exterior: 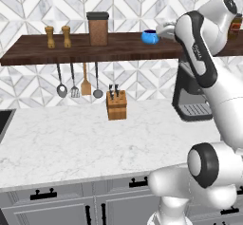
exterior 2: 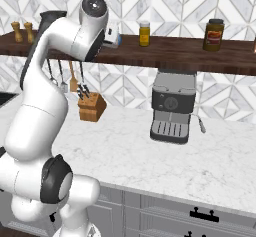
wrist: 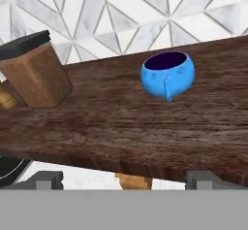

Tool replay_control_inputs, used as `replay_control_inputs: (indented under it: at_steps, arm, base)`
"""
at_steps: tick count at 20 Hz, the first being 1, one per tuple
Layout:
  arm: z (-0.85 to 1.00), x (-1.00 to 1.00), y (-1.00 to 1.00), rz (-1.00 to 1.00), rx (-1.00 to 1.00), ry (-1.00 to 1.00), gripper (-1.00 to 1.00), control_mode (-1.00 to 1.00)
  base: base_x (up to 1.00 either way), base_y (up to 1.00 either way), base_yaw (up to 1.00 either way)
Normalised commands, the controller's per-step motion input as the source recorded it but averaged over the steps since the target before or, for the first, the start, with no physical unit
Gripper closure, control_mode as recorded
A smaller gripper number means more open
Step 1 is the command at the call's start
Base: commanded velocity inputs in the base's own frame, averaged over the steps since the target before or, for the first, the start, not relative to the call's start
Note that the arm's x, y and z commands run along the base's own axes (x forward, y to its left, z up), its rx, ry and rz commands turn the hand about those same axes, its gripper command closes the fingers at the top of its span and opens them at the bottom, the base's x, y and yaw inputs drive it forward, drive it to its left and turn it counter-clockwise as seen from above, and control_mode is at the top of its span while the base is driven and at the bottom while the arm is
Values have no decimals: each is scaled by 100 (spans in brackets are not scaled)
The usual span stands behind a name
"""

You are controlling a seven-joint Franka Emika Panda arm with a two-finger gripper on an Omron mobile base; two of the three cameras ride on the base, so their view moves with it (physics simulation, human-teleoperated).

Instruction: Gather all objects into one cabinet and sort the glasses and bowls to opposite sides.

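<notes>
Blue mug (wrist: pixel 167 73) sitting upright on the dark wood shelf (wrist: pixel 111 122), handle facing the hand camera, touching nothing. Brown jar with a black lid (wrist: pixel 35 71) well off to its left on the same plank. Gripper (exterior: pixel 163 29) up beside the mug, fingers (wrist: pixel 46 178) wide apart and holding nothing. Knife block (exterior: pixel 116 104) down on the white counter (exterior: pixel 71 138).

Squat blue mug (wrist: pixel 167 74) upright on dark wooden shelf (wrist: pixel 121 122), handle facing the hand camera.
</notes>
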Motion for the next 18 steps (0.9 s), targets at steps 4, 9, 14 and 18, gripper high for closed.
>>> replay_control_inputs:
  at_steps: [4, 9, 14, 18]
  arm:
    - [0, 47, 0, 15, 0, -6, -100, -100]
    - [1, 46, -2, 4, -5, 0, -100, -100]
    - [0, 31, -7, 0, -11, 1, -100, -100]
    - [-3, 30, -4, 0, -10, 0, -100, -100]
  base:
    - [0, 0, 0]
    - [0, 0, 0]
    - [0, 0, 0]
    - [0, 0, 0]
